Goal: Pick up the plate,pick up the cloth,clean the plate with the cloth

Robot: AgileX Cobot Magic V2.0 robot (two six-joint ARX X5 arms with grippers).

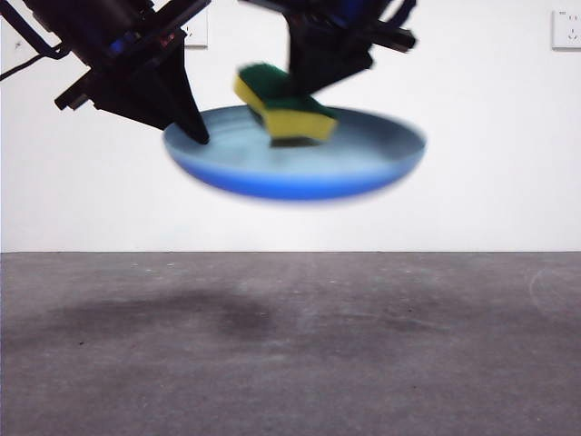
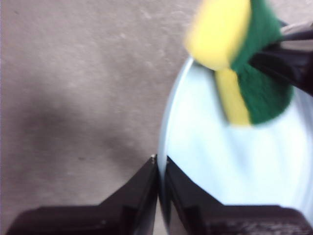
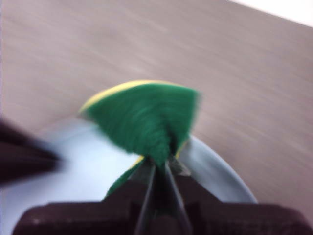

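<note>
Between the left gripper's [image 2: 158, 169] closed jaws sits the left rim of the plate [image 1: 300, 168], held well above the table [image 1: 290, 345]. Right gripper [image 3: 159, 171] pinches the cloth [image 1: 283, 107] over it. Plate looks light, stiff, possibly slippery; soft foam squashes, so grip mid-body.

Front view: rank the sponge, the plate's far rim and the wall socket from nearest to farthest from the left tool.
From the left tool, clamped on the plate:
1. Sponge, mid-plate, held by the right tool.
2. Far rim, opposite edge.
3. Wall socket, top corner.
</note>
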